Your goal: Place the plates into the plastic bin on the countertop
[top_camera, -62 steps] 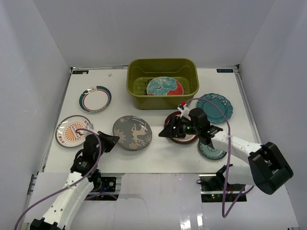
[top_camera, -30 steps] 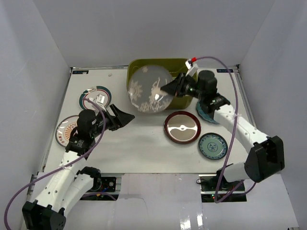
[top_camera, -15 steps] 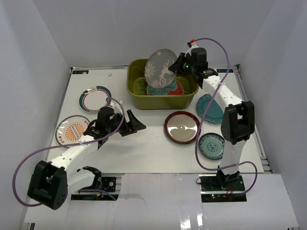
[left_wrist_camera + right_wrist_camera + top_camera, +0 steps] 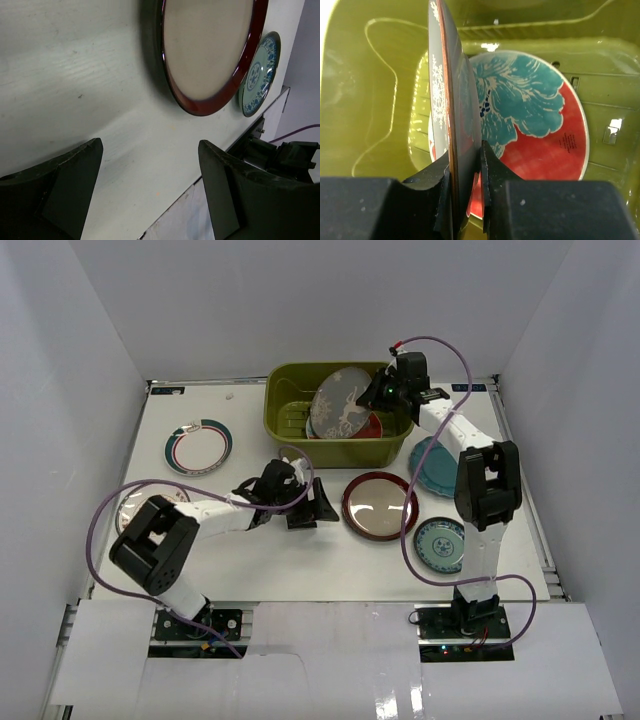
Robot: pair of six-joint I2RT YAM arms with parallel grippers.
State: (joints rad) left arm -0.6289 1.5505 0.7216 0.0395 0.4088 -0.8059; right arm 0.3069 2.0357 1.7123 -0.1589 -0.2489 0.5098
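Jaws of the right gripper (image 4: 465, 165) are pinching the rim of a grey plate (image 4: 340, 405), holding it on edge and tilted inside the green bin (image 4: 335, 452) at twelve o'clock on the countertop (image 4: 250, 455), over a floral plate (image 4: 535, 110) lying there. The left gripper (image 4: 318, 508) is gaping wide, gripping nothing, a dark red plate (image 4: 380, 505) just at its three o'clock.

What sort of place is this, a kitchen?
More likely a robot test booth than a kitchen: plain white walls box in a white tabletop, two robot arms are mounted at its near edge, and plates lie beside a green bin.
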